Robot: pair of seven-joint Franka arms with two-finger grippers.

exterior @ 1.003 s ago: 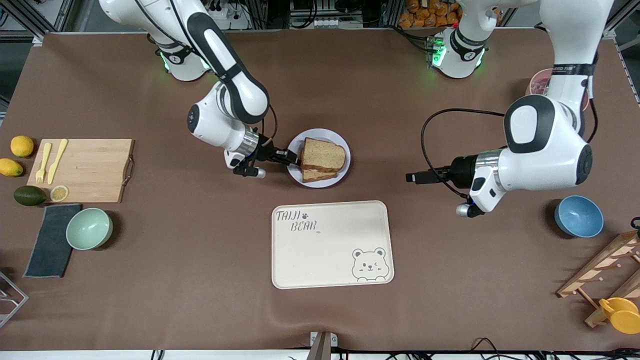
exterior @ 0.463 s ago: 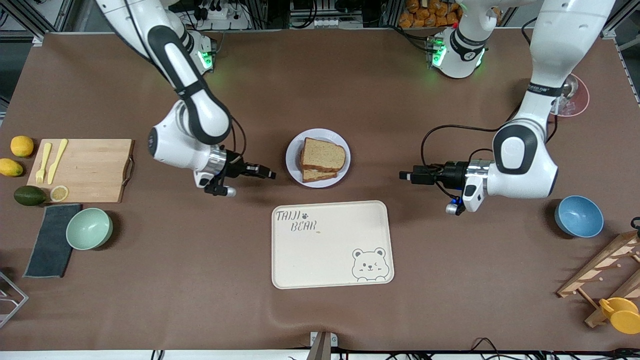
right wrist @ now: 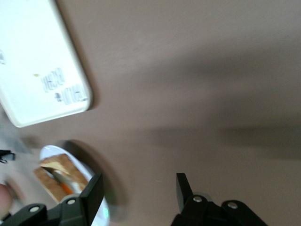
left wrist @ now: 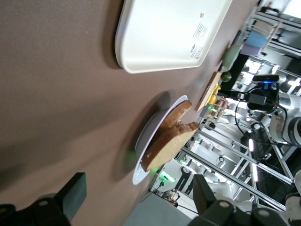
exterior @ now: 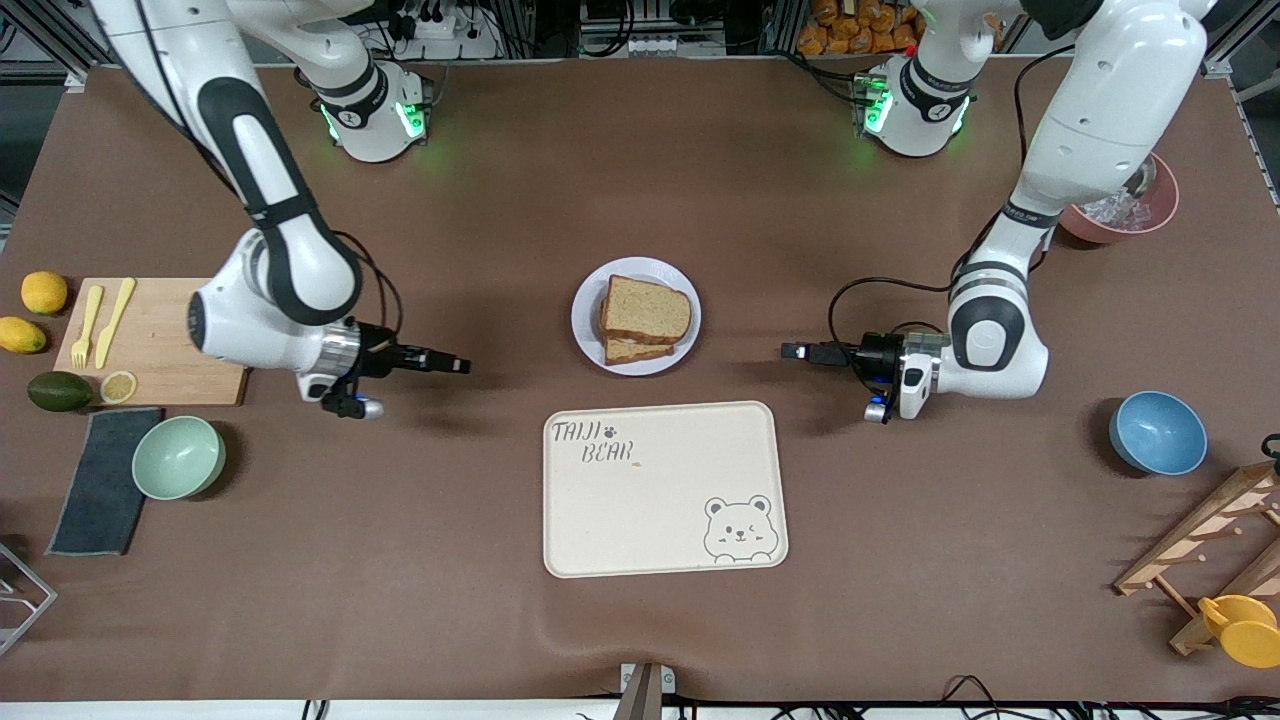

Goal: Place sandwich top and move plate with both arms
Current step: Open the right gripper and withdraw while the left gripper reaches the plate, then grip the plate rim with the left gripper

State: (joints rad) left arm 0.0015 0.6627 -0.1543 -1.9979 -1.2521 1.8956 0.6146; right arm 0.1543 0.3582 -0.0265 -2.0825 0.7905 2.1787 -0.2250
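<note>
Brown wholemeal sandwich top (exterior: 647,308) lying on lower slice, stack sitting on lavender-white plate (exterior: 590,300) mid-counter (exterior: 640,190). Cream bear-printed tray (exterior: 664,488) lying nearer front camera than plate, apart from it. Left end effector (exterior: 793,351) hovering over bare counter toward left arm's end, fingers (left wrist: 75,194) standing wide apart, gripping nothing. Right end effector (exterior: 460,366) hovering over counter between plate and wooden cutting board (exterior: 170,340), fingers (right wrist: 94,189) parted, holding nothing.
</note>
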